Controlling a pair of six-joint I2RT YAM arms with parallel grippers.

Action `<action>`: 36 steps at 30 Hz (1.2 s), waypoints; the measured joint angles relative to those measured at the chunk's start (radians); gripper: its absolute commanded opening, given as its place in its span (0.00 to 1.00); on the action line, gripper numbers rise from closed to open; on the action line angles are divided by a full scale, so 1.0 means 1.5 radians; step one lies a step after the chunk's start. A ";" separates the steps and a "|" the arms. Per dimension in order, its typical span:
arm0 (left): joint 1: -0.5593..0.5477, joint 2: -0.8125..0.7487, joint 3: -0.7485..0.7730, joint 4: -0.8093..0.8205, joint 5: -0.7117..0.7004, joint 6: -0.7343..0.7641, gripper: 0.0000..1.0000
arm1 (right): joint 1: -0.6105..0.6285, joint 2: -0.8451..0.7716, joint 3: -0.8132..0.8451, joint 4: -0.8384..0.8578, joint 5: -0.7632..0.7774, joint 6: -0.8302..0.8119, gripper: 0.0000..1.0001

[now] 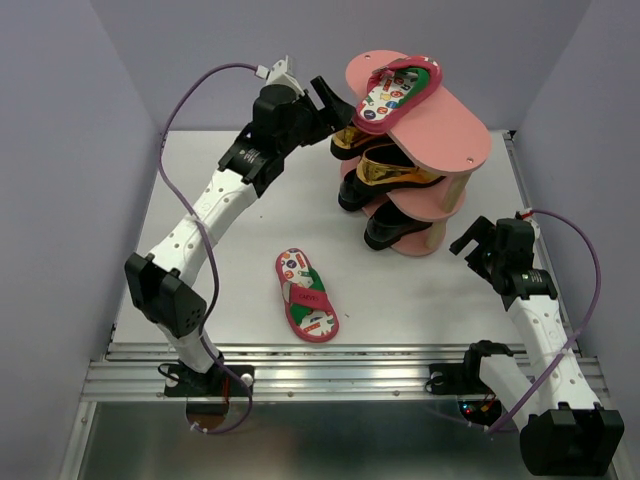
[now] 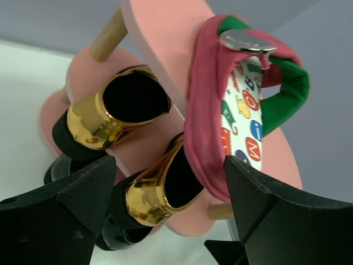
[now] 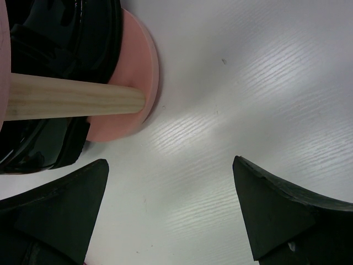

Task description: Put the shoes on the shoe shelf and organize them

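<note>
salmon-pink three-tier shelf (image 1: pixel 455 135) holds five | pink printed flip-flop (image 1: pixel 307 296) on table (image 1: pixel 420 300) unplaced | left gripper (image 1: pixel 337 103), right gripper (image 1: pixel 472 240) wide, empty

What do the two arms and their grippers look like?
The left arm and right arm match: white links dotted with small holes, bulky black joints, and a thin purple cable looping loosely along each. The left gripper and right gripper are matte black, each with two wedge-shaped fingers.
</note>
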 measured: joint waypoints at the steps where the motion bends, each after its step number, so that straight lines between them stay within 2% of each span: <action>1: 0.004 0.015 -0.007 0.001 0.017 -0.020 0.90 | 0.000 0.000 0.000 0.000 0.000 0.000 1.00; 6: 0.024 0.028 -0.022 0.032 0.065 -0.080 0.90 | 0.000 0.000 0.000 0.000 0.000 0.000 1.00; 17: 0.045 0.028 -0.131 0.188 0.160 -0.196 0.85 | 0.000 0.001 0.000 0.000 -0.001 0.000 1.00; 27: 0.043 -0.017 -0.190 0.235 0.145 -0.221 0.86 | 0.000 0.001 0.000 0.000 -0.002 0.000 1.00; 36: 0.035 -0.063 -0.188 0.275 0.129 -0.221 0.91 | 0.000 0.001 0.000 0.000 -0.002 0.000 1.00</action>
